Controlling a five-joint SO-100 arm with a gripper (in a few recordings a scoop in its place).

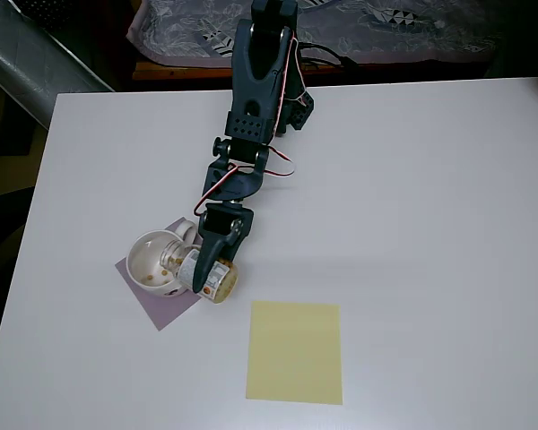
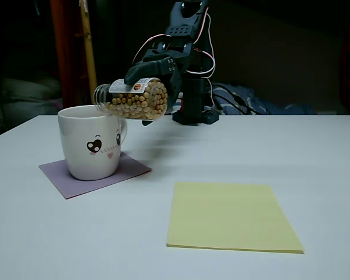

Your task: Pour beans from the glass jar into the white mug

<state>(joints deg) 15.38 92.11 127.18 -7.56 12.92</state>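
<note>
Small clear glass jar with a label on its side, lying almost level in the air, round mouth over the rim of the white ceramic mug and base toward the yellow sheet. Mostly full of small round tan-yellow beans, so likely fairly heavy for its size, with a load that shifts toward the mouth as the tilt grows. Glass wall stiff, smooth, probably slippery and breakable if dropped; best held across the middle of the cylinder, on the label, clear of the mouth. Dark tool pinching the jar about there, fingers pressed against its sides. A few beans seen inside the mug from overhead. Mug with a painted face and loop handle, upright on a purple mat on the white counter. Yellow paper sheet lying flat nearby, apart from the mat.
</note>
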